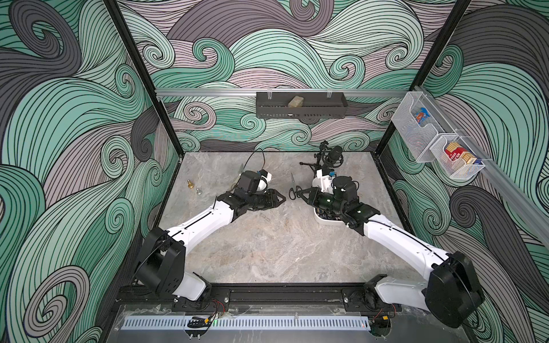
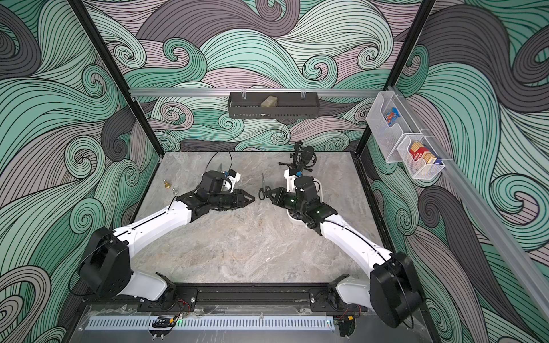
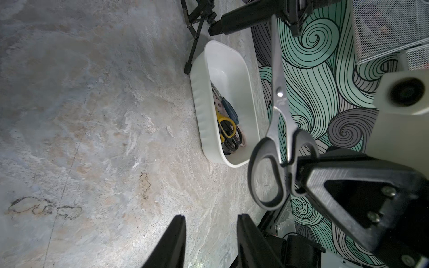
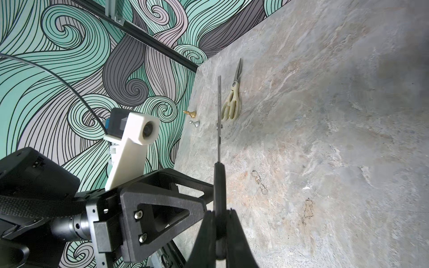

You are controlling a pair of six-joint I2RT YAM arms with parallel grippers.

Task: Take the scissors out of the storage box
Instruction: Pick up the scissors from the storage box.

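the left black gripper hangs part-open and empty beside the white rounded plastic storage box; closer to it the right gripper pinches black-handled steel scissors; yellow-black and blue pairs lie inside it; cream-handled scissors lie well apart from it on the grey marbled tabletop

Several scissors in storage box

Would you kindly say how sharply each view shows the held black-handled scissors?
Left wrist view: black-handled steel scissors crisp, white plastic storage box clear too. Right wrist view: their handle blurs near the lens; cream-handled scissors sharp. Both top views: small and soft.
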